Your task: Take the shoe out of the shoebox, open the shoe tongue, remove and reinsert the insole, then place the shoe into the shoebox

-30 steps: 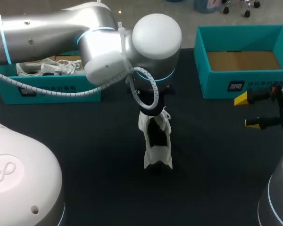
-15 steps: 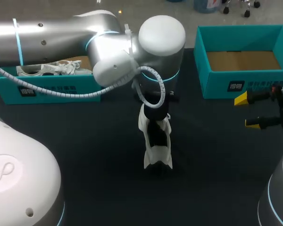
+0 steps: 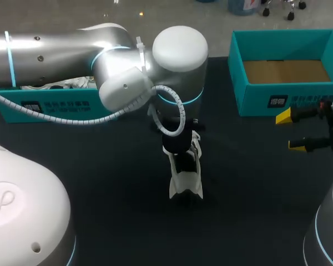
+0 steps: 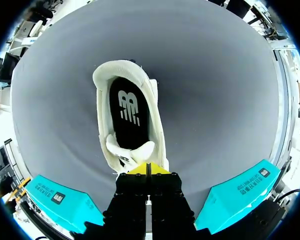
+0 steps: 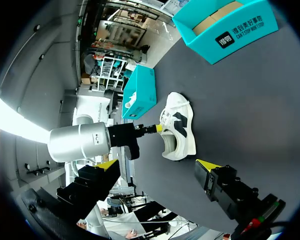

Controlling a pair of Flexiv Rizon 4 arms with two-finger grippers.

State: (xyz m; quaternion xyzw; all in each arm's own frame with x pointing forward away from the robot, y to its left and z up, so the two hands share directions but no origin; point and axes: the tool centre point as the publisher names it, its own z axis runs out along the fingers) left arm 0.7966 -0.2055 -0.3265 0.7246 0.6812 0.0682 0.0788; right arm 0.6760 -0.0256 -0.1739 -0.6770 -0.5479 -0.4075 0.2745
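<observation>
A white shoe with a black insole lies on the dark table at its middle, heel toward the near edge. My left gripper is shut, its yellow tips pressed together right at the folded-back tongue. I cannot tell whether any fabric is pinched between them. In the right wrist view the same tips touch the shoe at its lace area. My right gripper stands open at the right edge, well apart from the shoe, with nothing in it.
An open teal shoebox with a bare cardboard floor stands at the back right. A second teal box at the back left, mostly hidden by my left arm, holds another white shoe.
My left arm's wrist swung slightly right, then came back and nearer over the shoe, covering more of its front. The shoe and the right arm stayed put.
</observation>
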